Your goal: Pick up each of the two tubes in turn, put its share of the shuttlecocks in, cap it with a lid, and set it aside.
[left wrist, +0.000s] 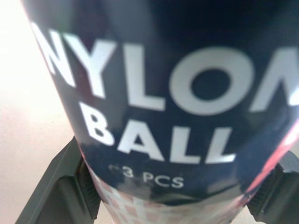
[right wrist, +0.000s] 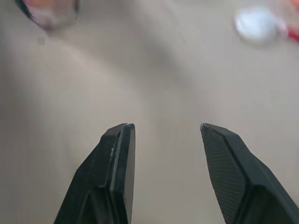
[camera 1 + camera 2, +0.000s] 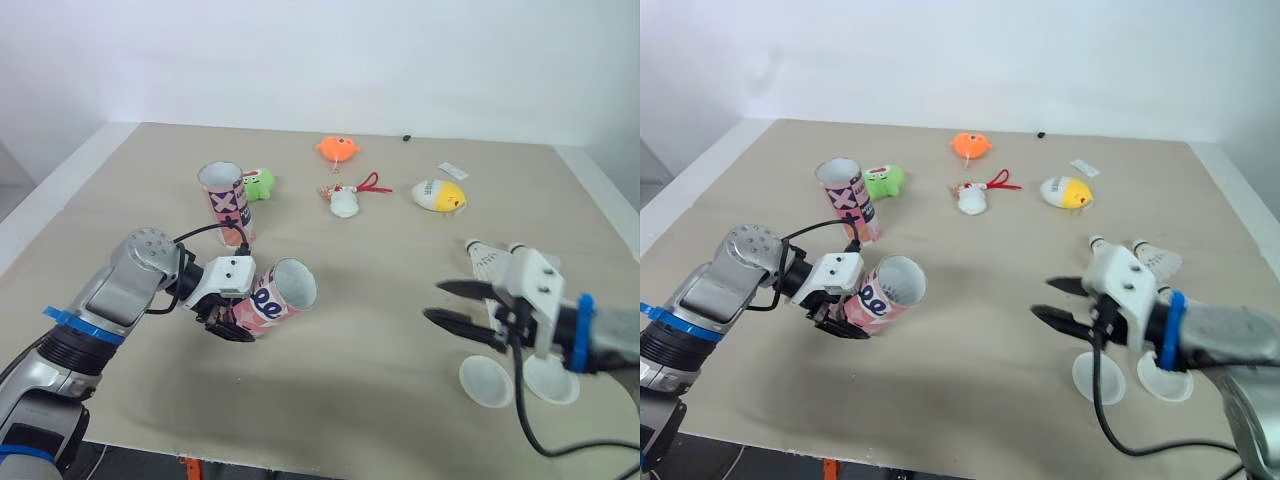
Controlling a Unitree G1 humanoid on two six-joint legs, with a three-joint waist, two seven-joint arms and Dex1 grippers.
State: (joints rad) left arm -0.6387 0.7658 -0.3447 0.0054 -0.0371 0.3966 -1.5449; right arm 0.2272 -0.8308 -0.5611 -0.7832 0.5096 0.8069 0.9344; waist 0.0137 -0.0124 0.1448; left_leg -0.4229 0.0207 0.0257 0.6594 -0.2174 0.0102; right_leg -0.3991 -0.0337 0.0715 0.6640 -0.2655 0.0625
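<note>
In the lower left of the head view, the left gripper is clamped around a tube that tilts with its open mouth toward the right. The second tube stands upright just above it. At lower right, the right gripper hovers empty with its jaws apart, beside the lids and some shuttlecocks.

Two tubes, two lids, some shuttlecocks, four toys.
</note>
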